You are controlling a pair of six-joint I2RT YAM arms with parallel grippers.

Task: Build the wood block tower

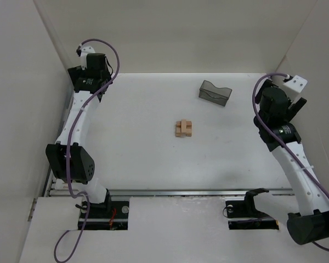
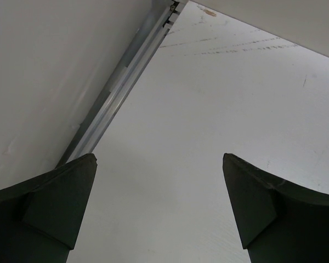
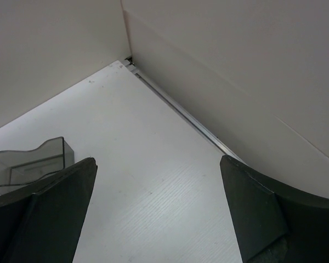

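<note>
The tower (image 1: 183,129) is a small square stack of tan wood blocks laid crosswise, standing at the middle of the table. No loose wood blocks show. My left gripper (image 2: 159,164) is open and empty, held over bare table at the far left by the wall (image 1: 92,66), well away from the tower. My right gripper (image 3: 158,164) is open and empty at the far right (image 1: 275,97), also well away from the tower. Neither wrist view shows the tower.
A dark translucent grey bin (image 1: 215,93) stands behind and to the right of the tower; it also shows at the left edge of the right wrist view (image 3: 33,159). White walls enclose the table on the left, back and right. A raised board (image 1: 170,230) runs along the near edge.
</note>
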